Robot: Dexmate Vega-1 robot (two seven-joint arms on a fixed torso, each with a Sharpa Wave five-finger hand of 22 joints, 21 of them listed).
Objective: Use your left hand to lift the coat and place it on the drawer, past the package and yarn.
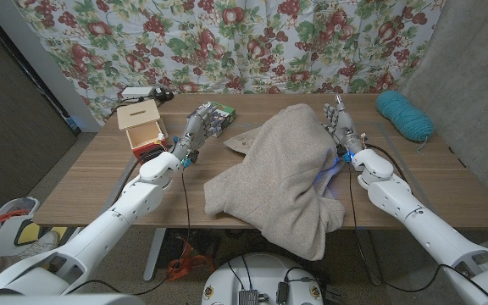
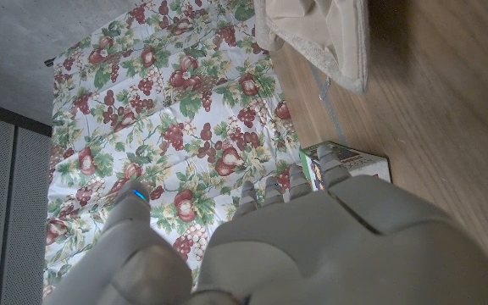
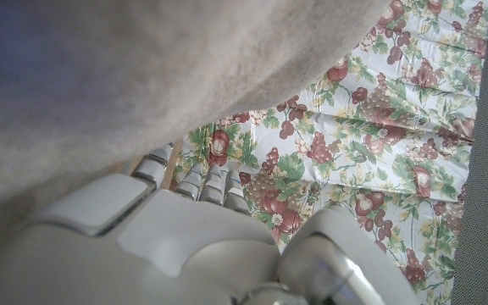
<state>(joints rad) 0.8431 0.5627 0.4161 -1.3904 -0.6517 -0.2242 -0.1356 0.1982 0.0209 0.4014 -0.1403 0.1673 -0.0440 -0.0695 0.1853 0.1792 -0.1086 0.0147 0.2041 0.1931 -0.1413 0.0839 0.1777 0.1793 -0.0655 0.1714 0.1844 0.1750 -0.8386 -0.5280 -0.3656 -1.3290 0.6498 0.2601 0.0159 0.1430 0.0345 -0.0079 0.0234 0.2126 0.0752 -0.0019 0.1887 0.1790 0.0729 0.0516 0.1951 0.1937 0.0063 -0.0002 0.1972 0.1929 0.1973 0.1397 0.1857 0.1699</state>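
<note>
Coat (image 1: 278, 178) lies in a loose beige heap at the centre of the frame in the head view, its lower edge draping over the near rim of the tabletop (image 1: 108, 182). The lift has not begun, by the look of it: the left robot hand (image 1: 195, 131) stands at centre-left with fingers spread and nothing in them, beside the coat but apart from it. The right robot hand (image 1: 342, 127) stands upright at centre-right, against the coat's edge, fingers apart and gripping nothing.

The next move likely calls for the left robot hand to take the green package beside it. The target, one small wooden drawer (image 1: 138, 127), sits at upper left. One green package (image 1: 219, 116) lies just behind the left robot hand's fingers; one teal yarn ball (image 1: 403, 114) sits at upper right. One coat, two robot hands.
</note>
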